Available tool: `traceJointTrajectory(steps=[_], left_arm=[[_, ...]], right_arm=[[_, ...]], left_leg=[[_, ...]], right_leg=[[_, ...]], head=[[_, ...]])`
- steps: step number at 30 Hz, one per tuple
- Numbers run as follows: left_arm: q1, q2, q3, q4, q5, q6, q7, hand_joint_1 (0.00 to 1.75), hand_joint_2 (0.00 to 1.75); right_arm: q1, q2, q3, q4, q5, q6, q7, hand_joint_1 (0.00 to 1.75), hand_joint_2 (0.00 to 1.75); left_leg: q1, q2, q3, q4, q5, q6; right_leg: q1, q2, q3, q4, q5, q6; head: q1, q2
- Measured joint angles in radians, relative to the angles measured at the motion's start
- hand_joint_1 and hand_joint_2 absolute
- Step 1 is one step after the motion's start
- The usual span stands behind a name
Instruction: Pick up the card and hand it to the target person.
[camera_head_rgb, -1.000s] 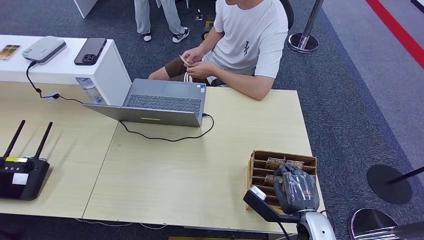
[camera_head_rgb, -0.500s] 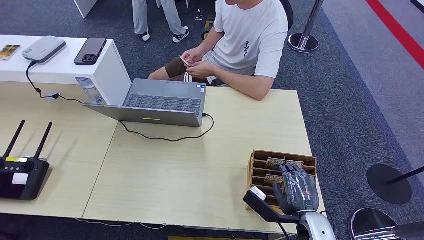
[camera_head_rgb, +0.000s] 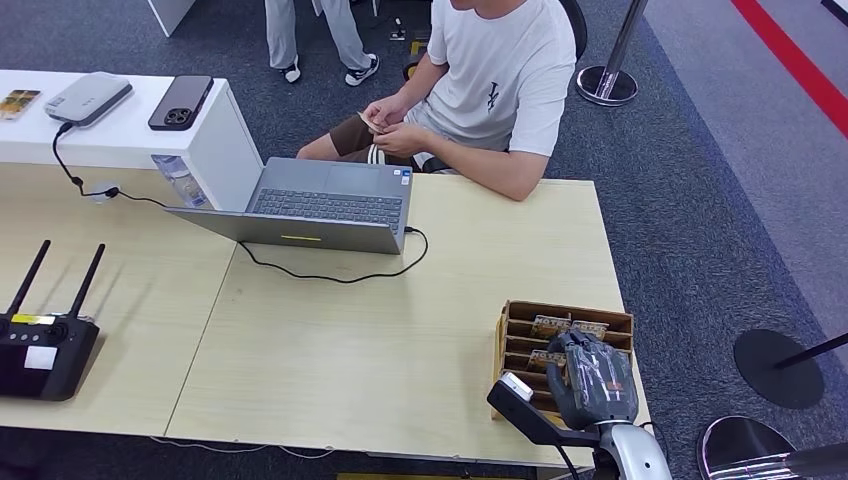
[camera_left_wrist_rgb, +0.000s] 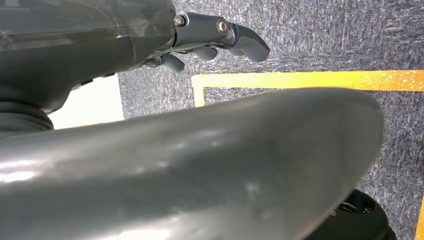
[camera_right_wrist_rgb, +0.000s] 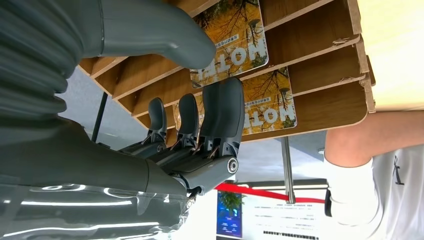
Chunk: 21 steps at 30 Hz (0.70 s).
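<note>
Reaching into wooden card rack (camera_head_rgb: 520, 325) at near-right corner of worktop (camera_head_rgb: 400, 330): right robot hand (camera_head_rgb: 592, 378) w/ fingers (camera_right_wrist_rgb: 222, 112) against a hotel card (camera_right_wrist_rgb: 270, 102) standing in a slot, thumb on 2nd card (camera_right_wrist_rgb: 240, 37) one slot over. Can't tell if any card is actually pinched. Left robot hand (camera_left_wrist_rgb: 215, 40) hangs over carpet, fingers loosely curled, holding nothing. Person (camera_head_rgb: 490, 80) seated at far side of worktop, beside laptop (camera_head_rgb: 320, 205), well apart from rack.
</note>
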Motion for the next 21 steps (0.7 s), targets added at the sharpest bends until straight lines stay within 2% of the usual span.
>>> traceJointTrajectory(steps=[8, 15, 16, 20, 21], left_arm=[[0.000, 0.000, -0.001, 0.002, 0.000, 0.000, 0.000, 0.00, 0.00], [0.000, 0.000, -0.001, 0.002, 0.000, 0.000, 0.000, 0.00, 0.00], [0.000, 0.000, -0.001, 0.002, 0.001, 0.000, 0.000, 0.00, 0.00], [0.000, 0.000, -0.002, 0.002, 0.003, 0.000, 0.002, 0.00, 0.00], [0.000, 0.000, -0.002, 0.002, 0.003, 0.000, 0.003, 0.00, 0.00]], right_arm=[[0.000, 0.000, 0.000, 0.001, 0.000, 0.000, 0.000, 1.06, 1.75], [0.000, 0.000, 0.000, 0.004, -0.002, 0.001, 0.000, 0.95, 1.75], [0.000, 0.000, 0.000, 0.005, -0.002, 0.001, 0.000, 0.93, 1.75], [0.000, 0.000, 0.000, 0.010, -0.003, 0.003, 0.000, 0.55, 1.75], [0.000, 0.000, 0.000, 0.010, -0.003, 0.003, 0.000, 0.55, 1.75]], left_leg=[[0.000, 0.000, 0.000, 0.000, 0.000, 0.000], [0.000, 0.000, 0.000, 0.000, 0.000, 0.000], [0.000, 0.000, 0.000, 0.000, 0.000, 0.000], [0.000, 0.000, 0.000, 0.000, 0.000, 0.000], [0.000, 0.000, 0.000, 0.000, 0.000, 0.000]], right_leg=[[0.000, 0.000, 0.000, 0.000, 0.000, 0.000], [0.000, 0.000, 0.000, 0.000, 0.000, 0.000], [0.000, 0.000, 0.000, 0.000, 0.000, 0.000], [0.000, 0.000, 0.000, 0.000, 0.000, 0.000], [0.000, 0.000, 0.000, 0.000, 0.000, 0.000]], head=[[0.000, 0.000], [0.000, 0.000], [0.000, 0.000], [0.000, 0.000], [0.000, 0.000]])
